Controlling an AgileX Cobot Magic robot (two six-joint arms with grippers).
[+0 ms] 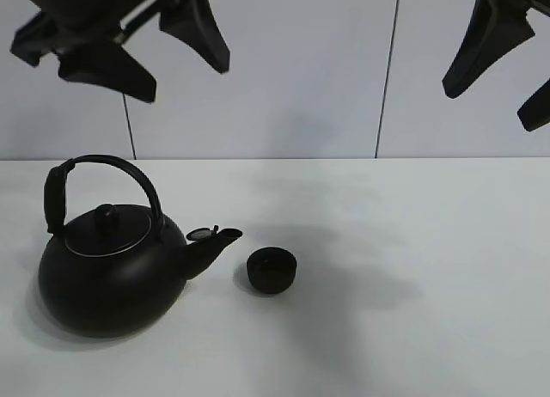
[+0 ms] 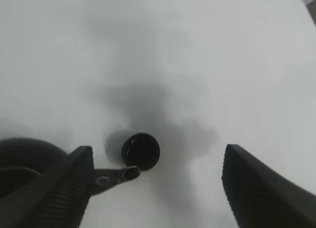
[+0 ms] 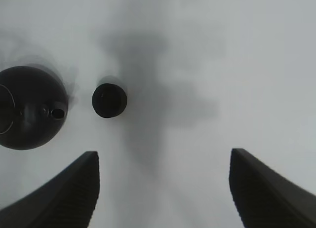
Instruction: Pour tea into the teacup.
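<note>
A small round matte black teacup (image 1: 272, 270) stands on the white table (image 1: 412, 277), just right of the kettle's spout. It also shows in the left wrist view (image 2: 141, 151) and the right wrist view (image 3: 109, 100). The big black kettle (image 1: 112, 264) with an arched handle sits at the left, spout pointing at the cup; part of it shows in the left wrist view (image 2: 22, 161) and it shows from above in the right wrist view (image 3: 29, 107). My left gripper (image 2: 155, 188) is open, high above the kettle. My right gripper (image 3: 163, 188) is open, high at the right. Both are empty.
A white panelled wall (image 1: 258, 79) with dark seams stands behind the table. The arms cast soft shadows (image 1: 344, 259) on the table right of the cup.
</note>
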